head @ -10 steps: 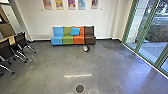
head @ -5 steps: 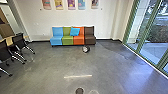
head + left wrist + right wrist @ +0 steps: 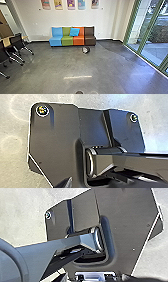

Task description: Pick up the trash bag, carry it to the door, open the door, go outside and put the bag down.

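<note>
**Likely trash bag [image 3: 86, 50] lies at twelve o'clock, well apart**

Green-framed glazing [image 3: 153, 51] runs along one to two o'clock. The multicoloured sofa [image 3: 78, 40] backs onto the wall [image 3: 107, 25] at twelve, probably to save walking room. Black chairs [image 3: 17, 39] stand at ten, seemingly for table seating. The dark, pale-topped bag sits before the sofa, beyond either gripper's reach; whether they are spread or pinching, I cannot tell.

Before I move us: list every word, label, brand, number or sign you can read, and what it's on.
Readable text: none.
Posters on the wall: too blurred to read; any lettering can't be told from the artwork.
Round dark-and-light object on the floor by the seating: too small and blurred to tell if it's marked.
</note>
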Tool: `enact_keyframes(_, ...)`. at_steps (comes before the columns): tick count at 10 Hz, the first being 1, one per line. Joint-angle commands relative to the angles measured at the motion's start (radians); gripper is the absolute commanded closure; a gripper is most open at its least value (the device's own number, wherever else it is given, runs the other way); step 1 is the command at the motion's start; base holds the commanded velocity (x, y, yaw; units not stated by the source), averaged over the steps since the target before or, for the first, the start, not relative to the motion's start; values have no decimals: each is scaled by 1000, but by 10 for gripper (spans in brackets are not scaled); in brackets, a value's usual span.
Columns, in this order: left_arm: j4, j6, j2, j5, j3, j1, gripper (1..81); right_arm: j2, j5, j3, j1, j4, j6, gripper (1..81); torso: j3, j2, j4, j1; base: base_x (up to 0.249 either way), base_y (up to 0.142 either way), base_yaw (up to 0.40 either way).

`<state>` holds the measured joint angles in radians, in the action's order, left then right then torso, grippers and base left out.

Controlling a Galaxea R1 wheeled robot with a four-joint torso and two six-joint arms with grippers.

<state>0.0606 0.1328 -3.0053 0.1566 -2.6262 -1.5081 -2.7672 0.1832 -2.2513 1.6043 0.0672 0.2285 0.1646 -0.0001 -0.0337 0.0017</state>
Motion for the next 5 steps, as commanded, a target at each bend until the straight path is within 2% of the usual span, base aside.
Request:
enact_keyframes(1,-1,4,2,-58,3,27,10,21,-54,13,-19,0,-3,10,0,0,0,0,152,0,0)
enact_keyframes(5,4,4,21,-63,-5,24,10,88,-56,-14,-29,-9,8,10,0,0,0,0,152,0,0)
